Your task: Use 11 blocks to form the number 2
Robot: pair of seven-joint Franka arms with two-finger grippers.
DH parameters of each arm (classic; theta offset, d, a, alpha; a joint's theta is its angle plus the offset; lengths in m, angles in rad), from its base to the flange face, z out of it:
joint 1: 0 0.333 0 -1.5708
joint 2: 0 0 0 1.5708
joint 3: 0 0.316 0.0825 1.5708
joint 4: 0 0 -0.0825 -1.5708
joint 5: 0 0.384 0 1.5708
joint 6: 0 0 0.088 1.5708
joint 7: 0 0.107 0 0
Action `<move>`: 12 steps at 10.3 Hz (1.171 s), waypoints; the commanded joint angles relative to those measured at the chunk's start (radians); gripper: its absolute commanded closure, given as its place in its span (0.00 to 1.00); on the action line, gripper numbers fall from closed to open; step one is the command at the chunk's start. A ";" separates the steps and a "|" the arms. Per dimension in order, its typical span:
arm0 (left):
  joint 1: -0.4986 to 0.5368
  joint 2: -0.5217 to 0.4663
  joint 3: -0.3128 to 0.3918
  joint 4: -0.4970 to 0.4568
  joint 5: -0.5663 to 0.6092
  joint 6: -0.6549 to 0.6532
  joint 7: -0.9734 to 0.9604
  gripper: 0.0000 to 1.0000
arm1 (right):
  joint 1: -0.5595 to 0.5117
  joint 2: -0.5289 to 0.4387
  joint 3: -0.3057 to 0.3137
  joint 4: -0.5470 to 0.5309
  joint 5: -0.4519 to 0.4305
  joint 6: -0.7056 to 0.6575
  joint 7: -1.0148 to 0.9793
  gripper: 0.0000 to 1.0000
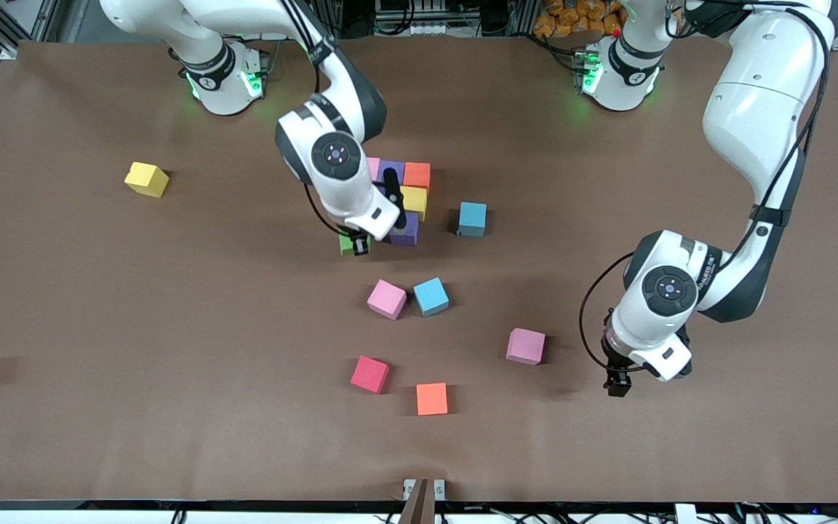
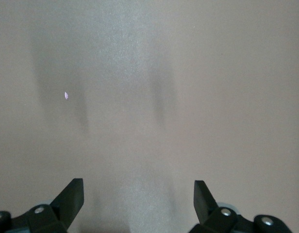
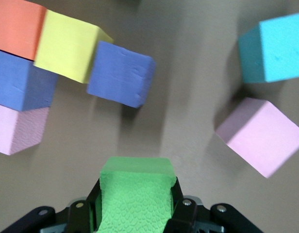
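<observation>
While the right gripper [image 1: 358, 246] pinches the green block [image 3: 135, 194] beside the purple block [image 1: 406, 230] mid-desk, placement is underway — next, set it flush; the left gripper [image 1: 617, 383] waits, fingers wide, empty.

The front view looks down from high across the brown table [image 1: 172, 306], facing both robot bases along its top edge, and takes in the whole surface. The left wrist view looks steeply down from close above bare table [image 2: 149, 73], its open left gripper [image 2: 139, 196] at the frame's edge. The right wrist view sits very close over the block cluster [image 3: 67, 46], past the right gripper [image 3: 135, 204] clamped on a green block [image 3: 135, 194]. That cluster [image 1: 408, 193] and green block [image 1: 350, 242] also show in the front view.
</observation>
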 commanded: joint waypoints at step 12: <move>-0.001 -0.013 0.008 -0.013 -0.006 0.005 -0.017 0.00 | 0.051 -0.018 0.037 -0.299 0.093 0.448 0.178 1.00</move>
